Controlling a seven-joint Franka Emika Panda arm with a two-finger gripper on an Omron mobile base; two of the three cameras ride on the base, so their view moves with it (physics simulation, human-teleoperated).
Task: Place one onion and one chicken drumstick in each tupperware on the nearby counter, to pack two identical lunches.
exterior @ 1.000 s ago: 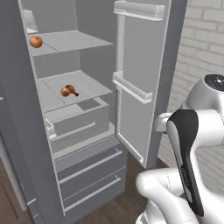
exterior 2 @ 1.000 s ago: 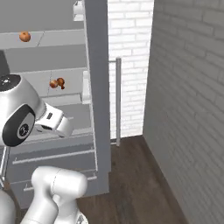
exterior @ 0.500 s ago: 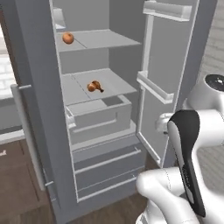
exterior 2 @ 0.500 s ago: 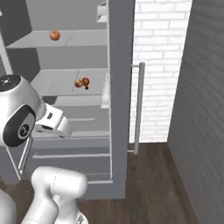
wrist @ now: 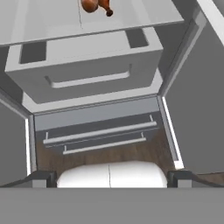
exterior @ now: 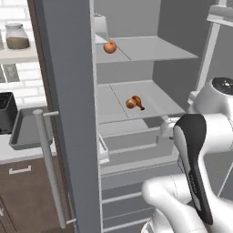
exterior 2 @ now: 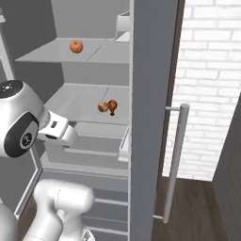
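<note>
Below the fridge's lower shelf (exterior: 150, 98), the gripper (wrist: 109, 178) hangs with its two finger tips (wrist: 41, 178) spread as wide as they go, holding and touching nothing. Beyond it, on that shelf, lies the chicken drumstick (exterior: 134, 103), well apart from the tips; higher still, on the upper shelf, sits the onion (exterior: 109, 47). Directly ahead of the gripper is a pale drawer (wrist: 83, 65). Far off to its left, past the open fridge door, a grey tupperware (exterior: 25, 132) rests on the counter (exterior: 11, 154), beside the black toaster (exterior: 7, 111).
</note>
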